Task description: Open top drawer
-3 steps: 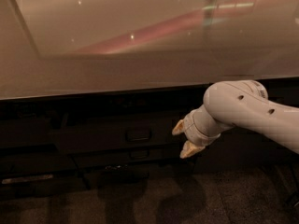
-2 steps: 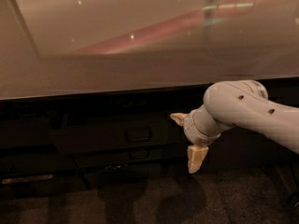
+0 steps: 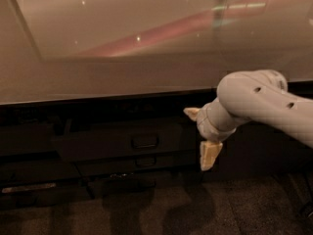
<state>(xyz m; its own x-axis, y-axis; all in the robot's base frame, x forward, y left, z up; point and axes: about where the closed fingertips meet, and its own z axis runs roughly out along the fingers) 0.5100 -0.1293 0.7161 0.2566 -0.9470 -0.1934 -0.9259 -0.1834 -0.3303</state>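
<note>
The top drawer (image 3: 98, 143) is a wide dark front under the counter edge, with a small dark loop handle (image 3: 145, 142) at its centre. It looks slightly proud of the cabinet face; its inside does not show. My gripper (image 3: 196, 139) hangs on the pale arm coming in from the right, just right of the drawer front and level with the handle. It is open and empty. One fingertip (image 3: 190, 112) points left at the top and the other (image 3: 208, 156) points down. It touches nothing.
A glossy pale countertop (image 3: 146, 58) fills the upper half, with its front edge above the drawers. A slimmer dark drawer front (image 3: 142, 162) with a like handle sits below. Dark floor (image 3: 156, 204) runs along the bottom. My arm (image 3: 264, 102) spans the right side.
The fingers have spread wider since a second ago, with the lower one swinging downward. The arm has stayed nearly in place, and the drawer has not moved.
</note>
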